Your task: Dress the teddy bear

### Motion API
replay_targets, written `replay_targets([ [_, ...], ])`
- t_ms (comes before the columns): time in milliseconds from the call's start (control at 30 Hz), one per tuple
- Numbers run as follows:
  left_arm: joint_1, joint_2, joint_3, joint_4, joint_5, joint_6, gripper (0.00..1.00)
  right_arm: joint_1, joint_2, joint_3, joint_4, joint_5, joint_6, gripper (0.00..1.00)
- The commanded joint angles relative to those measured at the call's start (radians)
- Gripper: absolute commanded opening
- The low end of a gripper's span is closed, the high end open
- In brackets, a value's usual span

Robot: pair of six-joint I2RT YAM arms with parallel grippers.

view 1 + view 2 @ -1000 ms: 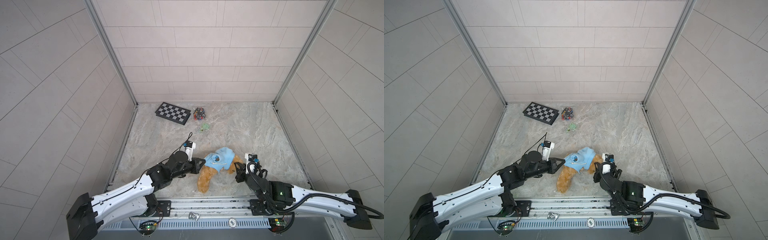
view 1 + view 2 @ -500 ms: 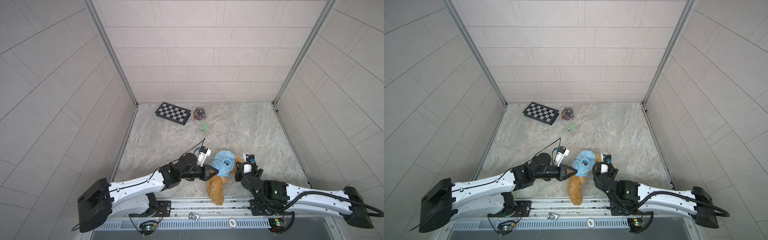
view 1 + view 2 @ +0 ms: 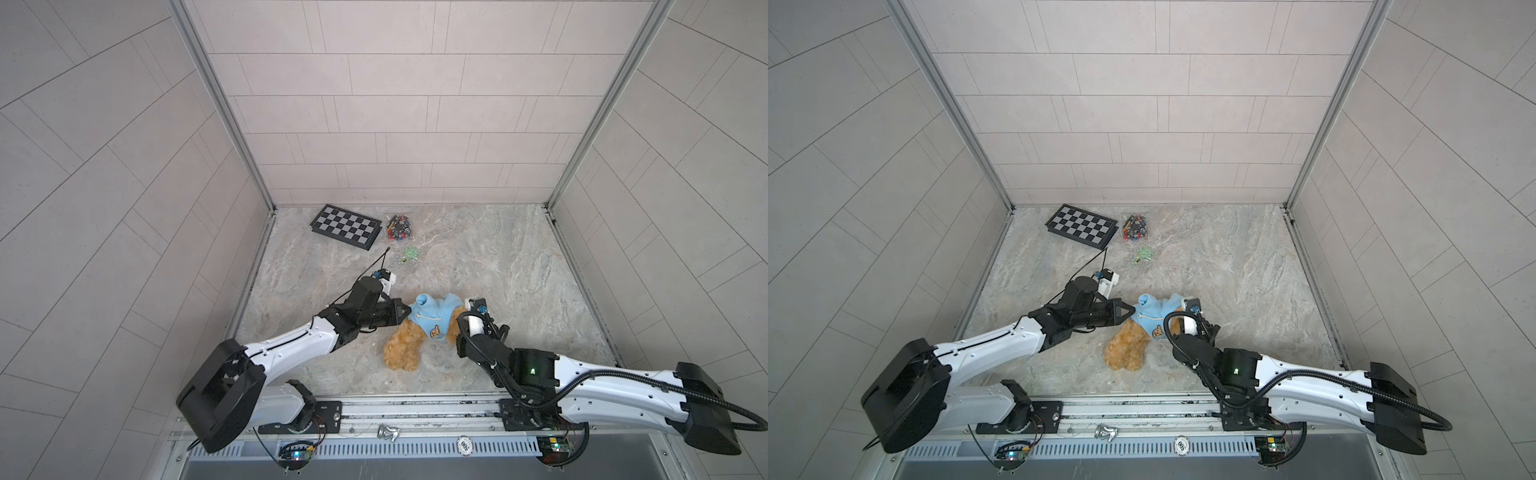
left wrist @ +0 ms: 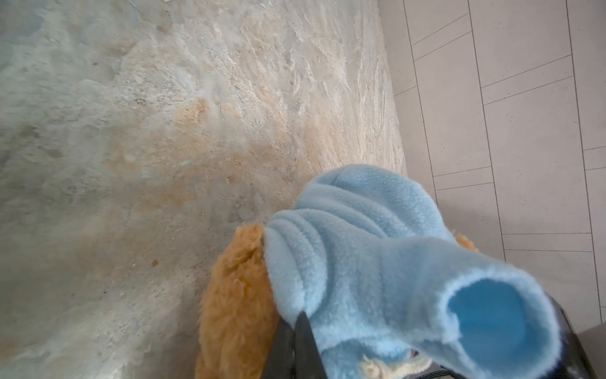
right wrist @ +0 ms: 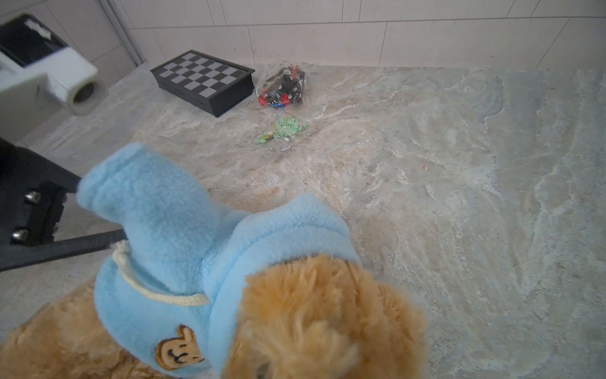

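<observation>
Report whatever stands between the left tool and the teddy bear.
The light blue fleece hoodie does: it covers the upper body of the golden-brown plush teddy bear, and its sleeve lies against the left tool. Nothing else visible intervenes.

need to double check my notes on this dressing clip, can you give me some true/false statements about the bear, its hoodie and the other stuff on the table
1. The hoodie is light blue. True.
2. The hoodie covers the legs of the bear. False: the legs stick out bare below its hem.
3. The chessboard lies near the back wall. True.
4. A paw pokes out of the sleeve at the left gripper. False: that sleeve's opening is empty.
5. The bag of small pieces sits on the chessboard. False: it lies beside it on the table.
</observation>
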Motion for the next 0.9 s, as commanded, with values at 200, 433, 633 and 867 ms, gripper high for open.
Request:
replay_targets([
  [200,-0.154,-0.378,-0.036,-0.196,-0.254,-0.024,0.41,-0.079,-0.073,-0.027,-0.032,-0.074,0.035,0.0],
  [433,-0.45,-0.358,-0.087,-0.046,-0.436,-0.226,0.31,-0.082,-0.071,-0.024,-0.027,-0.08,0.037,0.0],
  [633,-0.42,-0.185,-0.086,0.034,-0.445,-0.229,0.15,-0.081,-0.075,-0.035,-0.02,-0.098,0.039,0.0],
  [867,-0.288,-0.05,-0.095,0.15,-0.385,-0.196,0.18,-0.082,-0.073,-0.042,-0.012,-0.129,0.031,0.0],
])
